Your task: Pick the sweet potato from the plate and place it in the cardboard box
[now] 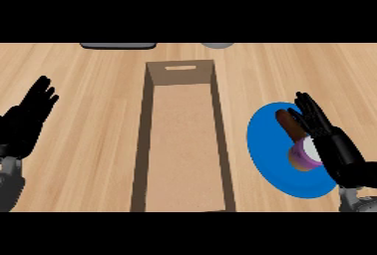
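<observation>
Right hand (pixel 331 142) open, fingers straight beside potato (pixel 290 125) on plate (pixel 269 159); left hand (pixel 29 117) open, resting; risk: potato rolled away before fingers closed, box (pixel 184 144) leftward.

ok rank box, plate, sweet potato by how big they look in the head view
1. box, largest by far
2. plate
3. sweet potato, smallest, though the right hand hides part of it

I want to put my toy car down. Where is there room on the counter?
Bare wood lies between the left hand and the cardboard box, and the box's floor is bare too. It is crowded at the right: the right hand sits over the sweet potato on the blue plate.
</observation>
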`<action>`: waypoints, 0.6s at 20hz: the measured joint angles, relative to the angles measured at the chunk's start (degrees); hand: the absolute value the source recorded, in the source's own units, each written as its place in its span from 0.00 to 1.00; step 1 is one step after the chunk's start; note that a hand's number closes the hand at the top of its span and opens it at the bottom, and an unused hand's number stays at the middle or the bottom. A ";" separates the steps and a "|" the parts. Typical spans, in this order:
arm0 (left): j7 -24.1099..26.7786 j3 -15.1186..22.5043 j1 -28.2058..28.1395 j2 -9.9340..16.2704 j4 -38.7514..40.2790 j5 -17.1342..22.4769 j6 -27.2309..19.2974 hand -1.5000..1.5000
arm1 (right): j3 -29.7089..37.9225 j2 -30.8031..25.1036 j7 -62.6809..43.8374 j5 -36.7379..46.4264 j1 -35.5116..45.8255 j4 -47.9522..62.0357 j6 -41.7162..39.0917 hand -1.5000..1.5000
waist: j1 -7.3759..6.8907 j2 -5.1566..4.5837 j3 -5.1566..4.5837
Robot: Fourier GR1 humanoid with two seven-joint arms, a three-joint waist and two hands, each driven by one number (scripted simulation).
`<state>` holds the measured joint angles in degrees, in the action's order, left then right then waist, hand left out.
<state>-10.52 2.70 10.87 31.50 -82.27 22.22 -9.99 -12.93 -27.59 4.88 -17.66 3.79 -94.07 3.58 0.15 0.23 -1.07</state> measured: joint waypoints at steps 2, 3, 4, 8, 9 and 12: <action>1.34 0.41 -0.84 -0.33 -0.16 -1.28 0.22 0.50 | -1.13 0.21 0.59 2.90 2.06 0.05 0.14 0.00 | -0.31 -0.11 0.43; 2.03 1.00 -0.87 -0.40 -0.09 -2.36 0.10 0.50 | -1.52 -0.17 1.25 4.29 4.21 0.53 -0.42 0.00 | -0.61 -0.21 0.57; 2.70 1.87 -1.03 -0.61 -0.50 -3.86 -0.60 0.50 | -2.18 -0.65 2.06 5.94 6.39 0.81 -1.03 0.00 | -1.11 -0.27 0.69; 4.18 5.02 -2.02 -1.00 -0.67 -8.09 -1.80 0.50 | -3.36 -7.66 3.70 18.35 13.56 2.60 -0.08 1.00 | -1.88 -0.07 0.37; 4.56 5.75 -2.44 -1.31 -0.73 -8.89 -2.06 0.50 | -3.24 -7.70 3.77 21.83 14.23 4.00 2.83 0.00 | -1.99 -0.20 0.50; 5.19 8.31 -4.45 -3.07 -2.23 -12.02 -4.36 0.50 | -2.69 -3.94 7.99 27.41 15.79 10.55 9.96 0.00 | -2.19 -0.45 0.88</action>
<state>-5.33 11.01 6.41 28.43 -84.50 10.20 -14.35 -15.62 -31.53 12.87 9.75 19.58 -83.52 13.54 -2.04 -0.22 -0.19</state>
